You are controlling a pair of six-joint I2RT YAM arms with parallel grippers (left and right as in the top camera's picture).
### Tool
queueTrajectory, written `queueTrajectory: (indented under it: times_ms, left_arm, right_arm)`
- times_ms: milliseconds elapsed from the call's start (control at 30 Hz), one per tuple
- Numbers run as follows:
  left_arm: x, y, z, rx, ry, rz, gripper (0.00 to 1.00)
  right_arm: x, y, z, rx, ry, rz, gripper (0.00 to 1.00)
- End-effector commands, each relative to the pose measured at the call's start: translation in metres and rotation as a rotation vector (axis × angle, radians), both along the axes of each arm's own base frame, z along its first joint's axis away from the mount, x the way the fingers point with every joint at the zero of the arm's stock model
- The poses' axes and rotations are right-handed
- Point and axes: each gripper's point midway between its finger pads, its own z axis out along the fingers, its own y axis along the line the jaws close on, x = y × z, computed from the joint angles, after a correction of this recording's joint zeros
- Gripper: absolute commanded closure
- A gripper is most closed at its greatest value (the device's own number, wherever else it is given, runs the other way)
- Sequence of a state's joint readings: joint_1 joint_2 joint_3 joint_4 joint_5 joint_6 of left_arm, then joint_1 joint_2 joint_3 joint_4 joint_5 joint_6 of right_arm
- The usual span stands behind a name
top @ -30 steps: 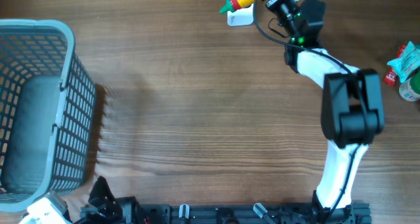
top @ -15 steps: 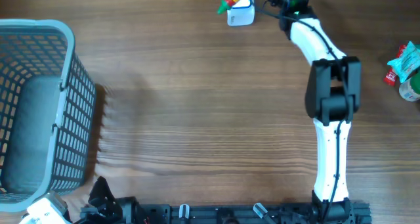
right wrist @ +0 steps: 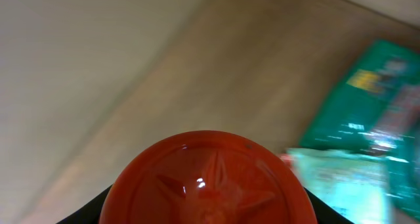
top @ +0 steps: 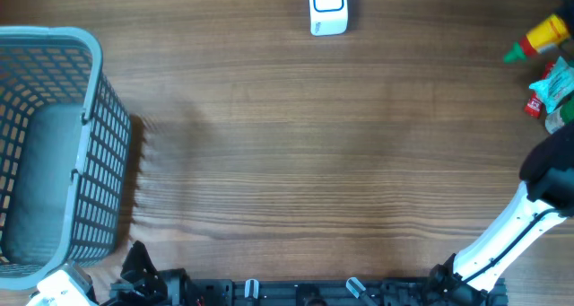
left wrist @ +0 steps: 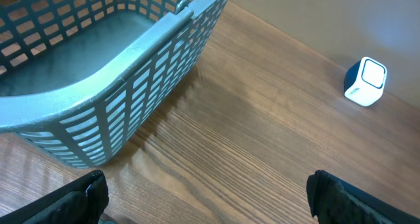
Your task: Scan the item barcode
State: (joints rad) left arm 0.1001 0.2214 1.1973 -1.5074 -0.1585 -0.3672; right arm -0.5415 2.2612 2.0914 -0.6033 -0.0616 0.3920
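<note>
The item is a sauce bottle [top: 541, 35] with a yellow body, red band and green cap, lying tilted at the far right edge of the overhead view. In the right wrist view its round red base [right wrist: 207, 181] fills the space between the dark fingers of my right gripper [right wrist: 209, 211], which is shut on it. The gripper itself is past the frame edge overhead. The white barcode scanner [top: 327, 8] stands at the table's top middle, and shows as scanner [left wrist: 365, 81] in the left wrist view. My left gripper [left wrist: 210, 204] hangs open above bare wood, holding nothing.
A large blue-grey slotted basket [top: 99, 100] takes up the left side; its wall [left wrist: 131, 99] is close ahead of the left gripper. A green packet [top: 558, 80] and other goods lie at the right edge, with the packet [right wrist: 367, 112] blurred beside the bottle. The right arm [top: 516, 221] rises from the bottom right.
The right arm has swung the bottle from over the scanner at the top middle to the far right edge. The left gripper has not moved.
</note>
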Motion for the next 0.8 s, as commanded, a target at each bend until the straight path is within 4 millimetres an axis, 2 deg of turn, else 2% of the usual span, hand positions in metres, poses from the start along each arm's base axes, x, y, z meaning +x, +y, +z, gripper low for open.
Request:
queueTrajectory:
  times_ms: [0,67,133,233,267,300,333,400,500,533,600,667,733,767]
  left_arm:
    - [-0.001,0.0,0.001,0.014,-0.006,-0.002,0.0]
    - [-0.001,0.0,0.001,0.014,-0.006,-0.002,0.0]
    - [-0.001,0.0,0.001,0.014,-0.006,-0.002,0.0]
    - [-0.001,0.0,0.001,0.014,-0.006,-0.002,0.0]
    - [-0.001,0.0,0.001,0.014,-0.006,-0.002,0.0]
    - [-0.001,0.0,0.001,0.014,-0.006,-0.002,0.0]
    - [-0.001,0.0,0.001,0.014,-0.006,-0.002,0.0]
    - [-0.001,0.0,0.001,0.014,-0.006,-0.002,0.0]
    - [-0.001,0.0,0.001,0.014,-0.006,-0.002,0.0]
    - [-0.001,0.0,0.001,0.014,-0.006,-0.002,0.0]
    - [-0.001,0.0,0.001,0.014,-0.006,-0.002,0.0]
    - [-0.001,0.0,0.001,0.014,-0.006,-0.002,0.0]
    - [-0.001,0.0,0.001,0.014,-0.006,-0.002,0.0]
    - [-0.001,0.0,0.001,0.014,-0.006,-0.002,0.0]
  right_arm:
    - [-0.033,-0.04,-0.059,-0.006,0.151,-0.074,0.67]
    - [-0.063,-0.063,-0.093,0.045,0.229,-0.134,0.67]
    - [-0.087,-0.079,-0.109,0.083,0.273,-0.178,0.66]
    - [-0.109,-0.096,-0.111,0.115,0.281,-0.214,0.44]
    - [-0.114,-0.097,-0.111,0.135,0.28,-0.215,0.29]
    - [-0.116,-0.097,-0.108,0.159,0.26,-0.206,0.0]
    - [-0.113,-0.096,-0.097,0.182,0.217,-0.184,0.0]
    - [-0.099,-0.09,-0.053,0.181,0.091,-0.124,0.0]
    - [-0.088,-0.077,0.045,0.07,-0.072,-0.071,0.0]
    - [-0.088,-0.067,0.081,0.027,-0.119,-0.056,0.0]
    - [-0.09,-0.045,0.127,-0.018,-0.181,-0.023,0.0]
    - [-0.087,-0.006,0.167,-0.031,-0.236,0.052,0.0]
    - [-0.083,0.046,0.198,-0.028,-0.268,0.139,0.0]
    - [-0.08,0.075,0.207,-0.01,-0.274,0.176,0.0]
